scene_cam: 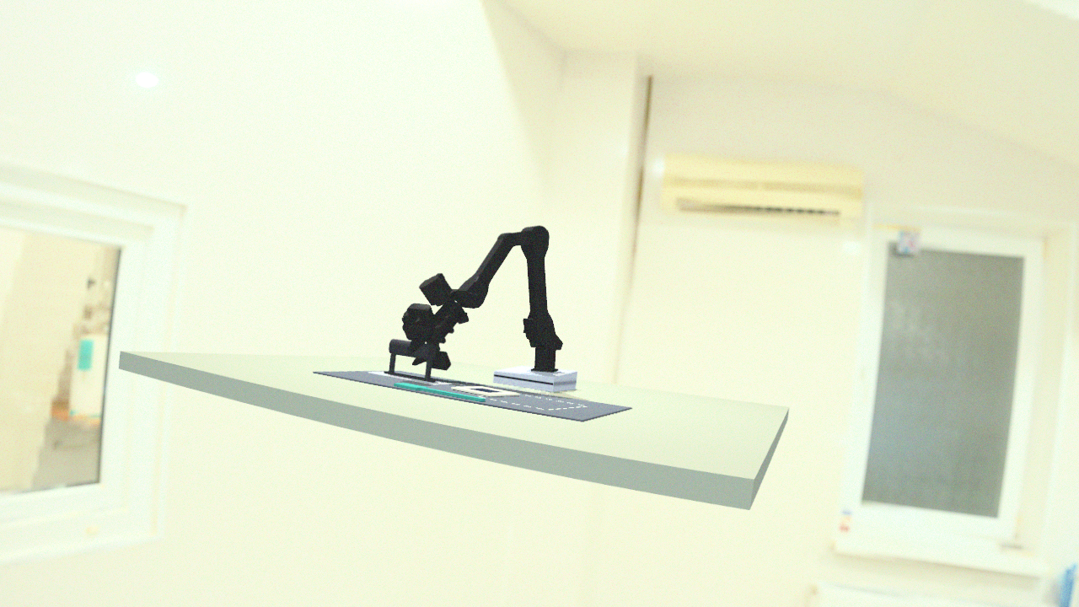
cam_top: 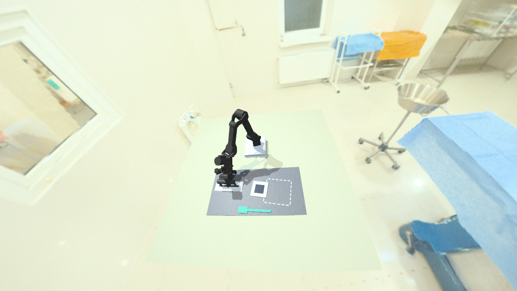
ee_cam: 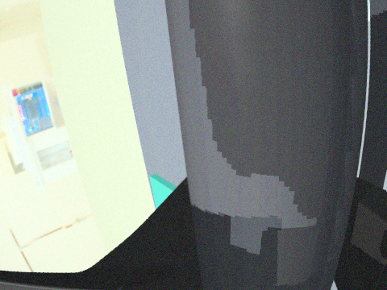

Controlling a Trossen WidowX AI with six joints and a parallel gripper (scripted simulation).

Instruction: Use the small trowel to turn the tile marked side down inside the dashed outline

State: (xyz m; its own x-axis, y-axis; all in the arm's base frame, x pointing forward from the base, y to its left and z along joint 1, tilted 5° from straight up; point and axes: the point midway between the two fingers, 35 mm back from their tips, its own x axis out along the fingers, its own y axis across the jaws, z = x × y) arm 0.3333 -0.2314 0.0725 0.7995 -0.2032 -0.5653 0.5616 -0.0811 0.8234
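Note:
The small trowel (cam_top: 219,187) (scene_cam: 399,346) has a white blade and a dark bar handle (ee_cam: 269,86) on two posts. It stands on the left part of the grey mat (cam_top: 289,206) (scene_cam: 596,410) (ee_cam: 140,60). My gripper (cam_top: 226,180) (scene_cam: 424,351) is shut on the handle from above, with the blade still on the mat. The white tile (cam_top: 259,188) (scene_cam: 482,389) lies with its dark marked square facing up. It sits just left of the dashed outline (cam_top: 278,180), overlapping its left edge.
A teal flat spatula-like tool (cam_top: 254,210) (scene_cam: 422,386) (ee_cam: 160,190) lies along the mat's front edge. The arm's white base block (cam_top: 255,148) (scene_cam: 535,377) stands behind the mat on the pale green table (cam_top: 253,245) (scene_cam: 679,445).

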